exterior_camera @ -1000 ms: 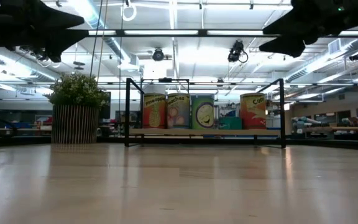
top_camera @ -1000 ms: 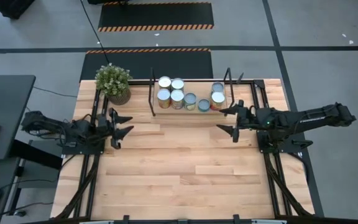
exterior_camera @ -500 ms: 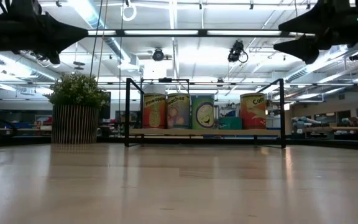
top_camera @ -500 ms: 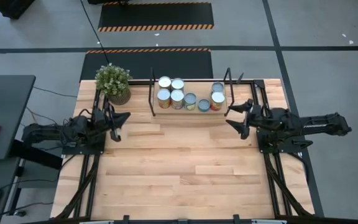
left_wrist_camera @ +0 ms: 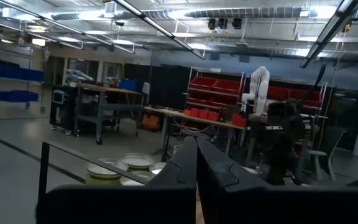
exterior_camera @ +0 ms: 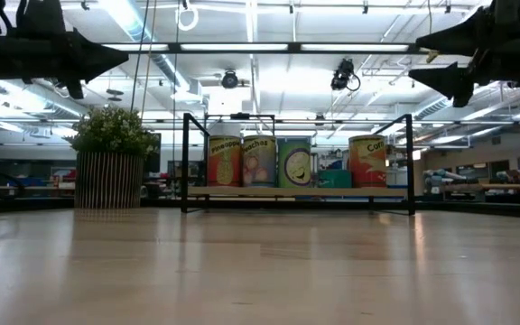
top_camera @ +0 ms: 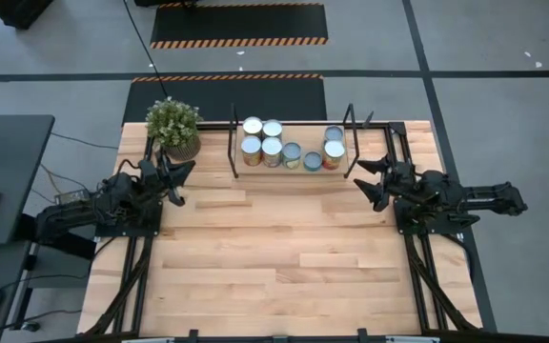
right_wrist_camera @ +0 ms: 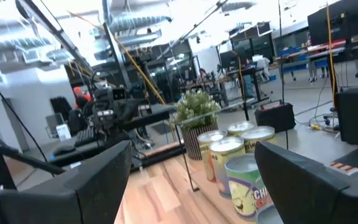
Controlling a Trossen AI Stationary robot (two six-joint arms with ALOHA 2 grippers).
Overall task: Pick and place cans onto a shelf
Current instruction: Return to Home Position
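Left hand [top_camera: 187,171], right hand [top_camera: 362,180] — farther back

— What sits on the table [top_camera: 274,257]?
— A plant [top_camera: 173,127] in a ribbed pot, near the table's upper-left corner in the high view. In the low view it stands at left centre.
— And around the table?
— Grey floor. Two black mats [top_camera: 239,24] edged in orange-black stripes lie at top centre, and a dark desk [top_camera: 3,167] sits at the left edge.
— Farther back?
— Ceiling lights [exterior_camera: 251,47] run across the top of the low view. The left wrist view shows racks of red bins [left_wrist_camera: 219,99] and a workbench [left_wrist_camera: 104,93].
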